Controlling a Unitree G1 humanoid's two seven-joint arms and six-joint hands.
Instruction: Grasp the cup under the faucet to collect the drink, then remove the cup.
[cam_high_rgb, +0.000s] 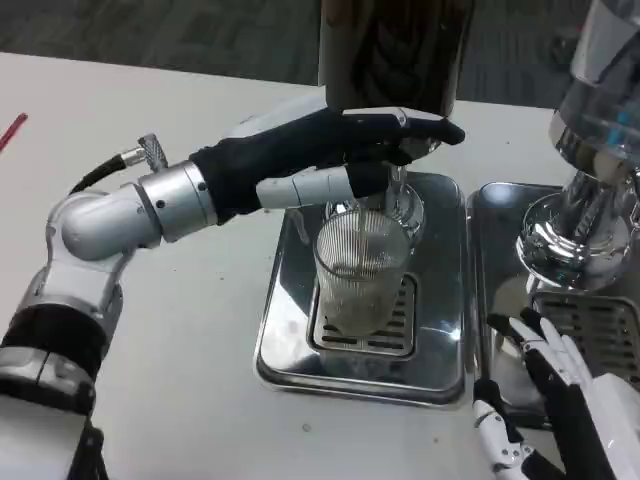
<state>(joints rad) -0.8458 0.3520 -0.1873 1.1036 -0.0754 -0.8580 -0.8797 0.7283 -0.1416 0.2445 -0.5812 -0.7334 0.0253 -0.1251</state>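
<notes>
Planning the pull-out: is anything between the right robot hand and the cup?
Nothing visible blocks it. The right robot hand sits open at the lower right; only bare tray lies between it and the cup.

Dispenser (395, 50) cut off at twelve o'clock; left hand (340, 145) hides the faucet; right hand (545, 400) runs off frame at five o'clock.

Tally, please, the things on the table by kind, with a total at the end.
Drink dispensers: 2
Steel drip trays: 2
Ribbed clear cup: 1
Red item at the left edge: 1
Total: 6
</notes>
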